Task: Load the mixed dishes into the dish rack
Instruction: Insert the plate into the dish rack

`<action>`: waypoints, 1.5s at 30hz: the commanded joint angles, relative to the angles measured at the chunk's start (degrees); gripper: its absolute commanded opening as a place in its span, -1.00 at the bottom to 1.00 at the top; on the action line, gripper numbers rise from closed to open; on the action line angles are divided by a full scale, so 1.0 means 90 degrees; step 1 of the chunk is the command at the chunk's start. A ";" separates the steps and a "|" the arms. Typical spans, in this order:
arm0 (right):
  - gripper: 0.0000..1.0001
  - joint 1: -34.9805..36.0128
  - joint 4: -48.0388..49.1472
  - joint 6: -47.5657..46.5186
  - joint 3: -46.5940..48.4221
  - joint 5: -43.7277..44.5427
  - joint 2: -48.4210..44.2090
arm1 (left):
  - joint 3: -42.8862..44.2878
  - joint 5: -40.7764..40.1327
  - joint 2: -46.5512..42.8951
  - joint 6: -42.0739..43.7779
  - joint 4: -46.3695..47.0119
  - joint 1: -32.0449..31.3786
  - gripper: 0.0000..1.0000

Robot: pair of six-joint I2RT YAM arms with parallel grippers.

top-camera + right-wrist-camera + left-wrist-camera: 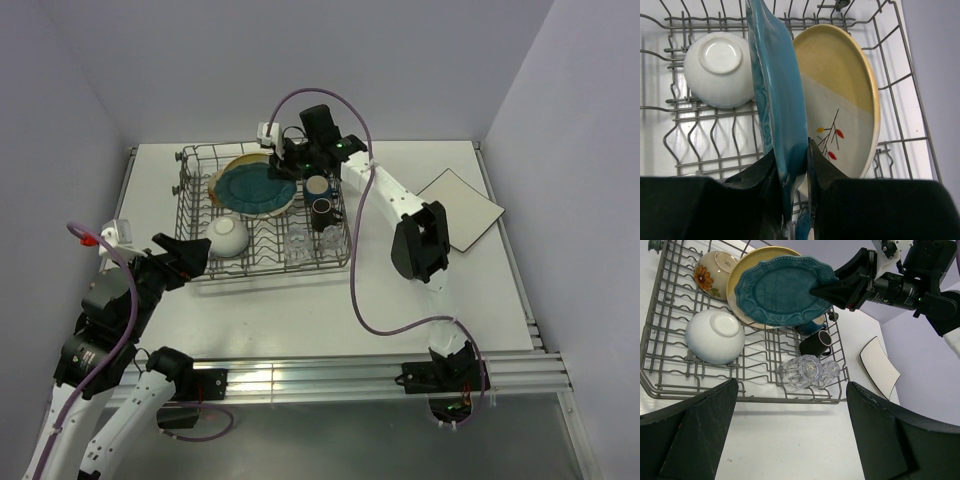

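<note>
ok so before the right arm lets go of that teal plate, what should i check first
1. Grip: right gripper shut on the rim of the teal plate: ok.
2. Seating: teal plate's lower edge between the tines of the dish rack: cannot tell, that edge is hidden.
3. Neighbour: yellow-cream plate stands on edge in the rack right beside it: ok.
4. Other arm: left gripper open and empty, at the rack's near left corner: ok.
5. Remaining: white square plate loaded: not ok, it lies on the table to the right of the rack.
</note>
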 commanded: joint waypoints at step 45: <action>-1.00 -0.0111 0.0977 0.0506 0.0398 -0.0233 0.0509 | -0.0175 -0.0062 -0.0093 -0.0146 0.0251 0.0002 0.94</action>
